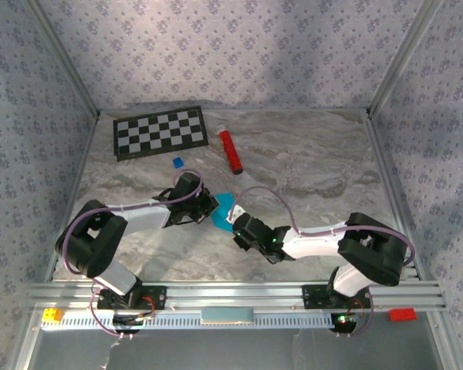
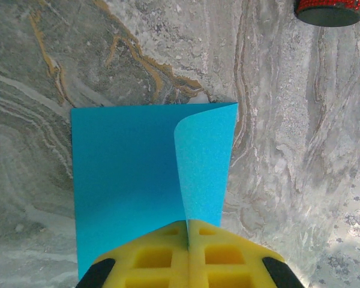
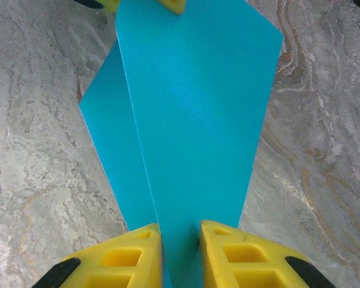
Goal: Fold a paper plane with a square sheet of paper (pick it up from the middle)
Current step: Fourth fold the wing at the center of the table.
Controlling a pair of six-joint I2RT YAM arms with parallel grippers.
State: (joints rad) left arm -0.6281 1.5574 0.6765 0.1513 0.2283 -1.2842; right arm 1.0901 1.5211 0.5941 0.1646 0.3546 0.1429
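Early in the folding, by judgement: no dart yet, only a sheet with one long crease and one flap standing up. The paper (image 2: 126,180) partly flat on the bench (image 1: 316,169), on the near side of the red cylinder (image 1: 231,151) and a little apart from it, between the two hands.

On the raised flap's edge, the left hand (image 2: 188,240) clenched, the paper pinched in the seam of its yellow fingers. At the opposite end the right hand (image 3: 180,234), fingers a little apart with the paper passing between. Gripping or not, cannot tell.

Next, probably: bring the flap over and down along the crease, match the edges, press flat. Needs gentle, equal pull from both ends, otherwise a crooked crease or a tear.

Long axis along the crease, from hand to hand, roughly parallel to the red cylinder's own length. No real nose formed. Narrower end at the right hand, so pointing, if at all, away from the red cylinder.
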